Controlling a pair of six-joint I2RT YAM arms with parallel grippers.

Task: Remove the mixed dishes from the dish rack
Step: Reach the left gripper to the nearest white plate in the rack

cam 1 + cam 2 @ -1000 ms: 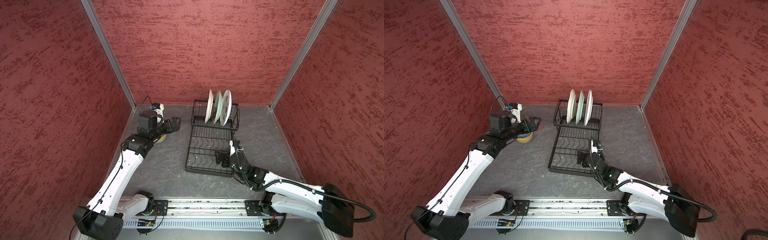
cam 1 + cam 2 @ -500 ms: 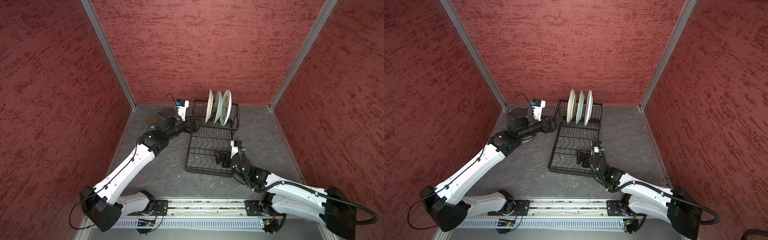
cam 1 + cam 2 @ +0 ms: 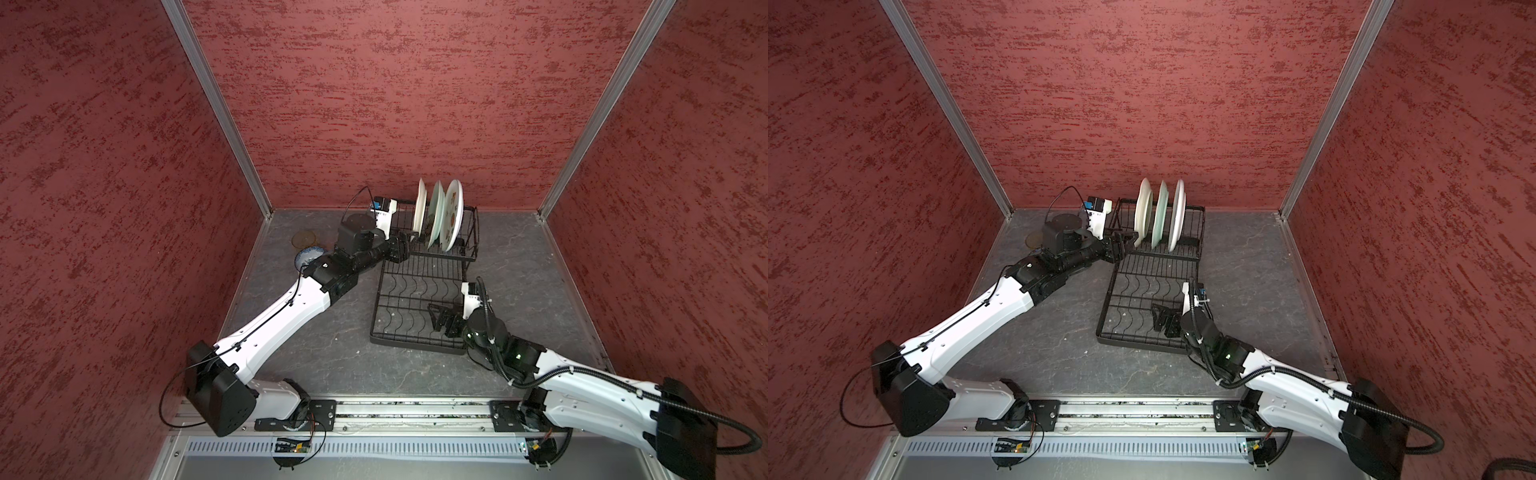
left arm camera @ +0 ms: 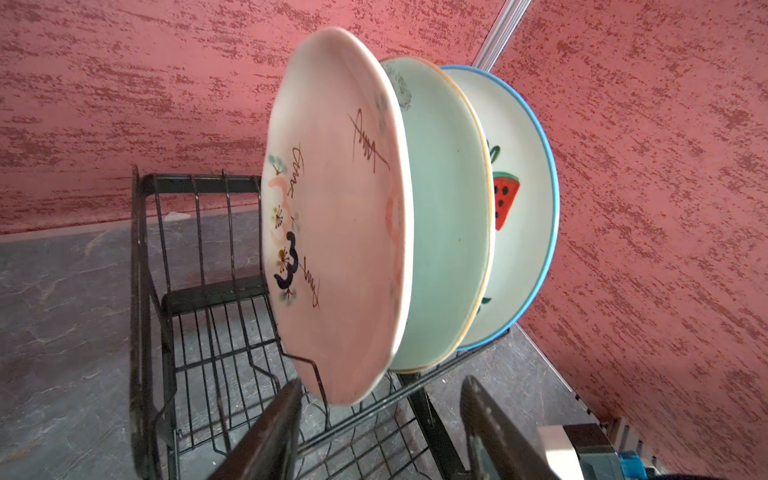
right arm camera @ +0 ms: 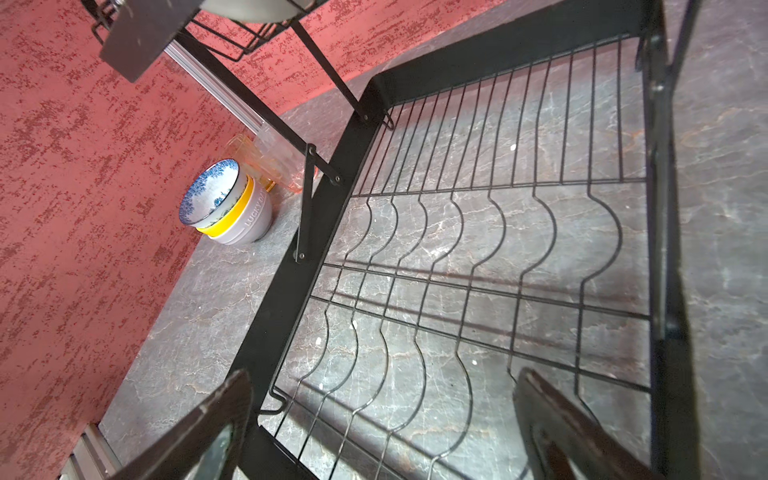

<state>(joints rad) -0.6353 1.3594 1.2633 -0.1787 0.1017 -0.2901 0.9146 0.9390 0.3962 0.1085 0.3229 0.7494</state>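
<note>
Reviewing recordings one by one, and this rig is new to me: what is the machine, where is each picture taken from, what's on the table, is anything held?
Two white robot arms, each ending in a two-fingered gripper, work on a grey table. Both top views look down from above; each wrist view comes from a camera on an arm. A black dish rack holds three plates upright in its raised back tier; its front tier is bare. Stacked bowls and clear glasses stand on the table beside it. The left gripper is open, its jaws just short of the nearest plate; the right gripper hangs open over the front tier. Nothing is held.
</note>
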